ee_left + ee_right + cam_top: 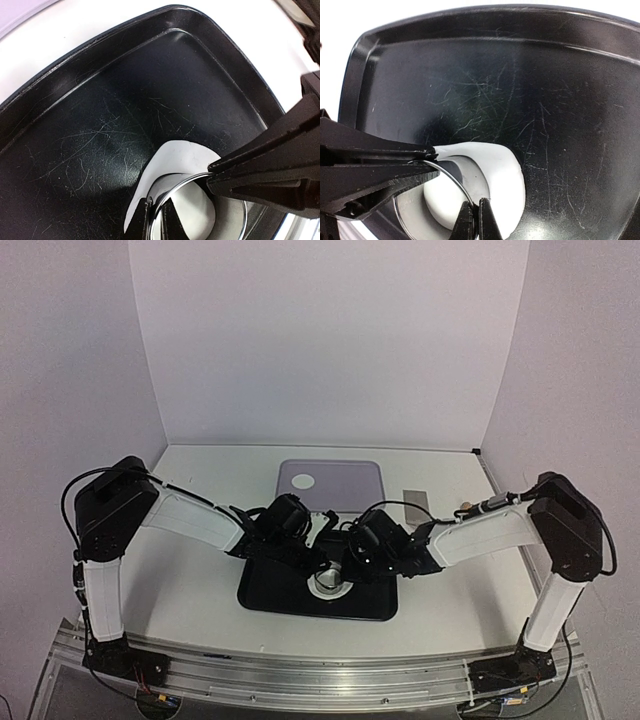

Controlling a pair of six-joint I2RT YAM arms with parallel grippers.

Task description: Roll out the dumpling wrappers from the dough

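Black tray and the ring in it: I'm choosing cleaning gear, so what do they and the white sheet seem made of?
Black tray: probably plastic, semi-gloss, with many fine pale scratches. Ring cutter: thin metal, polished, judging by its mirror-like wall. Dough: soft, matte white, smooth sheet inside and around the ring.

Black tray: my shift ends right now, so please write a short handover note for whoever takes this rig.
Left gripper: shut on the ring cutter, at its rim. Right gripper: shut on the same rim, at another spot.
The cutter sits on the flattened dough in the black tray.
Done: one wrapper lies on the grey tray behind.
Left: lift out the white piece inside the ring, move it across, probably cut more.
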